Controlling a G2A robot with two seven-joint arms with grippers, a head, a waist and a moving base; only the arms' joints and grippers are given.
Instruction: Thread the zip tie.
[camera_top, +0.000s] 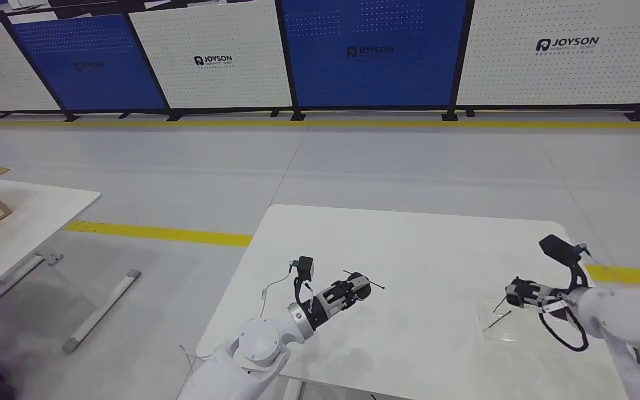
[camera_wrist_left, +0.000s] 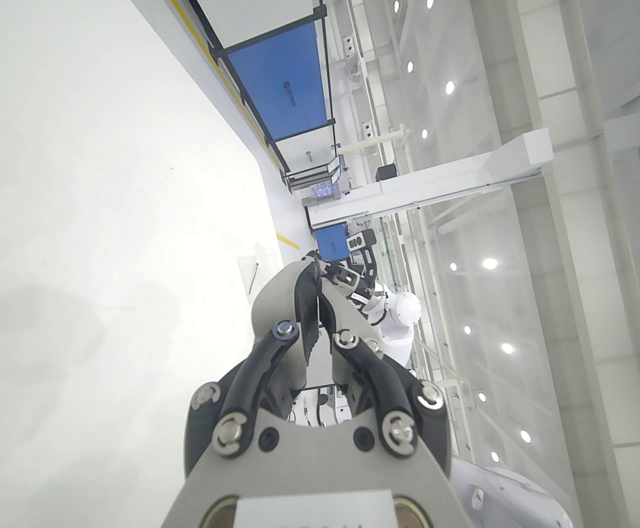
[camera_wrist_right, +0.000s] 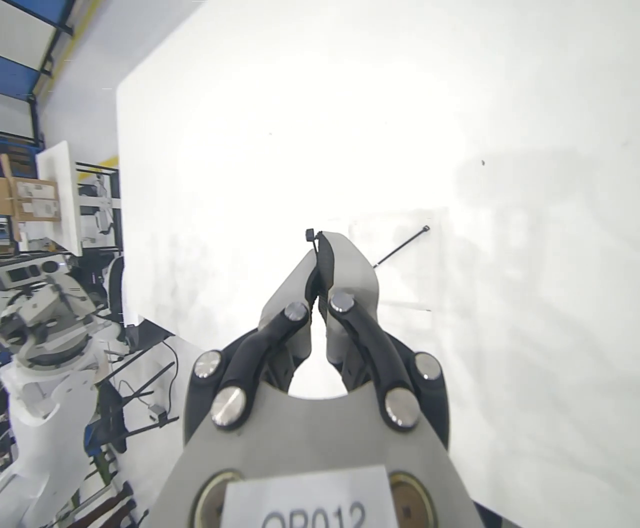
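— Largest first?
— White table (camera_top: 400, 240). Then a clear tray (camera_wrist_right: 420, 280), flat on the right, near part.
— Inside the tray?
— One spare zip tie (camera_wrist_right: 402, 246), loose and lying flat.
— And the grippers?
— Left gripper (camera_top: 355, 288) over the near middle of the table, pressed together on a black zip tie (camera_top: 372, 283) that pokes out both sides. Right gripper (camera_wrist_right: 320, 245) by the tray's far side, well apart from the left. Also clamped tight, pinching a second zip tie (camera_wrist_right: 310, 234), with the head just past the tips.
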